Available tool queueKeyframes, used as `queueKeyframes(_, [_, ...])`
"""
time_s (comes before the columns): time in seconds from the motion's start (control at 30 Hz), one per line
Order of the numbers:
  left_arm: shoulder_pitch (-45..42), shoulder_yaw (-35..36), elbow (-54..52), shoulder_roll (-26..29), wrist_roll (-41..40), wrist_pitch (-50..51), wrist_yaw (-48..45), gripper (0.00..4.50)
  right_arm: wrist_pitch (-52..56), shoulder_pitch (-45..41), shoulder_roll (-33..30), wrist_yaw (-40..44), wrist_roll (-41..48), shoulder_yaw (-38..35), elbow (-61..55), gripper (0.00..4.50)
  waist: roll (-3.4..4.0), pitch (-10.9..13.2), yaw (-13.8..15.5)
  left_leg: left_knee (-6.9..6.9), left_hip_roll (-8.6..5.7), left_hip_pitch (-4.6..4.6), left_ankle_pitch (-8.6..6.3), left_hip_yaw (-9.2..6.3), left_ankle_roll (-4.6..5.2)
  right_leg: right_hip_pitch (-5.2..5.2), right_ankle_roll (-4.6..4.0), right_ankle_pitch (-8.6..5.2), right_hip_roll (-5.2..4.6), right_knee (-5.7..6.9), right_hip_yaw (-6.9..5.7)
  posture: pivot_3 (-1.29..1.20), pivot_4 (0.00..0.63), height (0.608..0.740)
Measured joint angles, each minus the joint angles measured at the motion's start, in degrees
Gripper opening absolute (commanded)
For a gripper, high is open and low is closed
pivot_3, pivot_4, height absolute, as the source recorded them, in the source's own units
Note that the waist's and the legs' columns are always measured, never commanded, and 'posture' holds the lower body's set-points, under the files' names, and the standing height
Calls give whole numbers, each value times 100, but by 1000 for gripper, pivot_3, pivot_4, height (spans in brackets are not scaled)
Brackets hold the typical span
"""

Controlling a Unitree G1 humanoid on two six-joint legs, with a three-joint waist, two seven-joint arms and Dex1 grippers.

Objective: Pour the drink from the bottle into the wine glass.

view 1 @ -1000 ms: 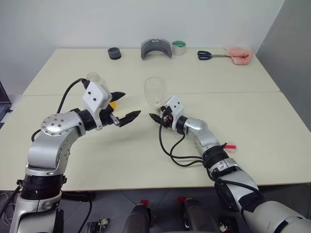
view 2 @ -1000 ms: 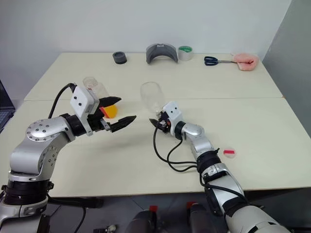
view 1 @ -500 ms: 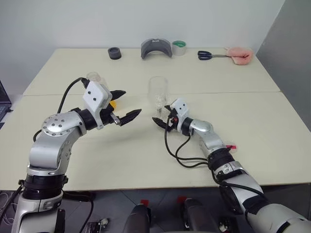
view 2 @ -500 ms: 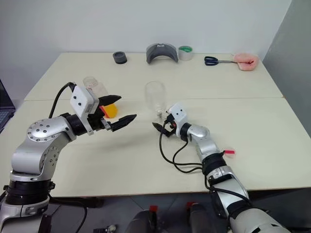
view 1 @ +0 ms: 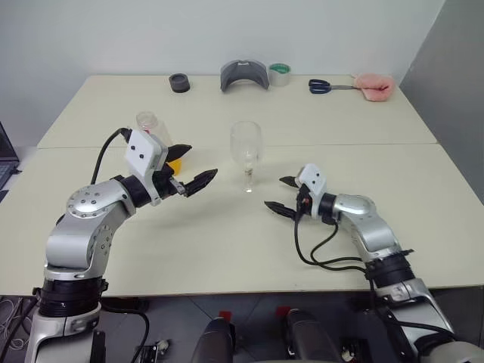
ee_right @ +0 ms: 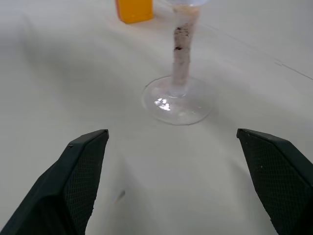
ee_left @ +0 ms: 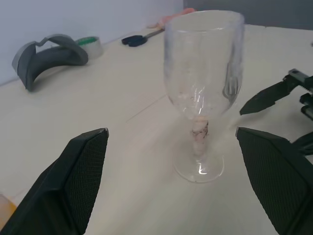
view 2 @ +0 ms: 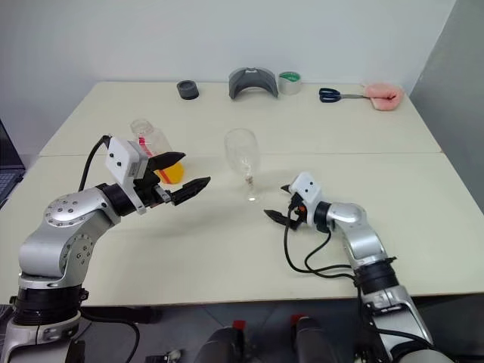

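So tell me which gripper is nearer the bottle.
Left. The left gripper hovers open just beside the bottle, while the right gripper sits open across the table, on the far side of the wine glass.

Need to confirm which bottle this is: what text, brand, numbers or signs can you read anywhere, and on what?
No text is readable.
The bottle: mostly hidden behind the left arm; no label print legible.
The wine glass: no markings.
The tape roll and grey holder: no legible print.
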Motion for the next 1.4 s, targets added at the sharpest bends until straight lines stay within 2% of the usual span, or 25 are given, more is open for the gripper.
queueKeyframes(0.23, [965, 326, -92, -352, 167, 22, 758, 4500, 1032, 512, -757, 404, 729, -42, -1813, 4474, 0, 0, 8, 0, 2, 2, 0, -6, 0, 3, 1, 0, 0, -2, -3, 0, 150, 740])
queueKeyframes(0.47, [1122, 691, 554, -813, 687, -103, 1945, 4500, 1618, 575, -968, 424, 1219, -118, -2641, 4474, -4, -2, 72, 6, -1, 4, 10, -12, 7, 10, 12, 8, 1, -3, -7, 0, 150, 740])
queueKeyframes(0.77, [332, 864, 1437, -762, 825, -180, 2232, 4500, 1990, 589, -918, 222, 1538, 2, -3190, 4474, -7, -4, 126, 4, -3, 2, 20, -10, -1, 9, 14, 16, 1, -9, -6, 0, 150, 740])
queueKeyframes(1.03, [-248, 612, 2111, -647, 1114, -436, 2097, 4500, 2361, 523, -963, 104, 2090, -39, -3569, 4474, -8, -4, 138, 4, -3, 1, 20, -13, -1, 8, 14, 16, 1, -9, -9, 0, 150, 740])
queueKeyframes(1.4, [-1322, 322, 3534, -641, 1432, -1169, 1833, 4500, 2363, 436, -912, -195, 2120, -138, -3543, 4474, -8, -5, 140, 2, -4, -2, 23, -13, -2, 7, 13, 20, 1, -10, -10, 0, 150, 740])
